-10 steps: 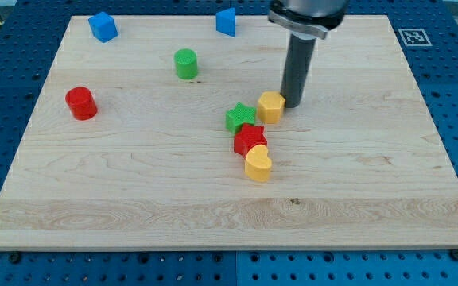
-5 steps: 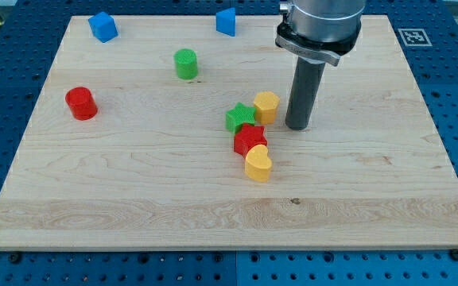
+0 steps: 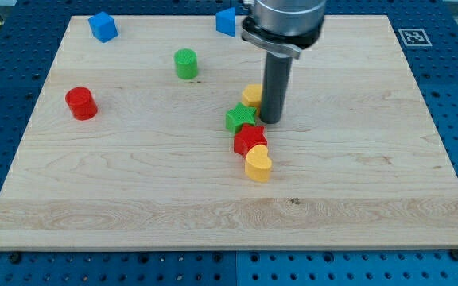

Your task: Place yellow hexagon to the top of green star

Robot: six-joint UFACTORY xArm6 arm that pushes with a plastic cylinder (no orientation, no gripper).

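Your tip [image 3: 270, 121] sits at the yellow hexagon's [image 3: 251, 95] four o'clock, crowding it toward the green star's [image 3: 239, 118] twelve o'clock; there's no claw to report.

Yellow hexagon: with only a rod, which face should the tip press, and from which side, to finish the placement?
Press the yellow hexagon on its right face, coming from the view's right, where my tip already sits. It lies up-right of the green star, so a leftward nudge probably centres it above.
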